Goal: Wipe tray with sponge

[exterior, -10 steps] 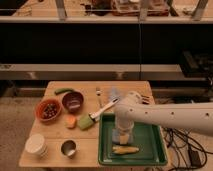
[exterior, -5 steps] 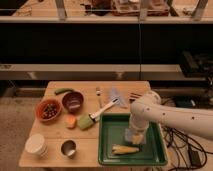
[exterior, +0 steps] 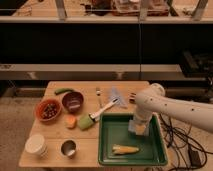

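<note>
The dark green tray (exterior: 113, 134) lies on the right half of the wooden table. My gripper (exterior: 138, 127) reaches down from the white arm over the tray's upper right part. It is shut on the sponge (exterior: 139, 130), a yellow block with a blue layer, which is held above the tray floor. A yellow corn cob (exterior: 125, 149) lies in the tray nearer the front edge, left of and below the sponge.
A green-headed, white-handled brush (exterior: 97, 116) lies just left of the tray, with a pale blue cloth (exterior: 116, 94) and a fork (exterior: 99, 94) behind it. On the left of the table stand two bowls (exterior: 48, 110) (exterior: 73, 101), an orange piece (exterior: 71, 121), a white cup (exterior: 36, 144) and a metal cup (exterior: 68, 148).
The arm has moved the sponge from the tray's left-centre to its right side. The corn cob has stayed where it was.
</note>
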Robot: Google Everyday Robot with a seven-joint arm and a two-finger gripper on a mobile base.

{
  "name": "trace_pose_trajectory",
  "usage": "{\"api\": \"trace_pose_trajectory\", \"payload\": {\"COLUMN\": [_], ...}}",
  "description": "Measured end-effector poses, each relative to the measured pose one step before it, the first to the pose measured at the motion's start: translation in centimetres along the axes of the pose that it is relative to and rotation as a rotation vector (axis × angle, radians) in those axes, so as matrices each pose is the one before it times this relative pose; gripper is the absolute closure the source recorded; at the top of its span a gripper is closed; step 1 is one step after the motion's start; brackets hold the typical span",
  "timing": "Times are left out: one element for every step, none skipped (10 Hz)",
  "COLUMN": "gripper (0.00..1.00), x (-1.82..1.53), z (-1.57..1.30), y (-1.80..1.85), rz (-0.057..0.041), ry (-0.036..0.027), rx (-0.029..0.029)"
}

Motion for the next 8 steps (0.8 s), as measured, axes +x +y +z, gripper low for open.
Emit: {"api": "trace_pose_trajectory", "payload": {"gripper": [0.69, 0.69, 0.69, 0.69, 0.69, 0.69, 0.69, 0.69], "x": [-0.867, -1.479, -1.695, -1.823, -1.565, -1.288, -0.951, -0.464], "z": [0.061, 0.158, 0.13, 0.113, 0.149, 0.148, 0.261, 0.321], "y": [-0.294, 0.074, 0.045, 0.314, 0.538, 0.538, 0.755, 1.096], "rz": [-0.01367, -0.01451, -0.02251, -0.0292, -0.02863, -0.02762, -0.02495, -0.0192], "ry": [0.00054, -0.00405, -0.01053, -0.01277, -0.00921, -0.00838, -0.00554, -0.00329], "rx": [0.00237, -0.00255, 0.00173, -0.00022, -0.00331, -0.00177, -0.00603, -0.00805]}}
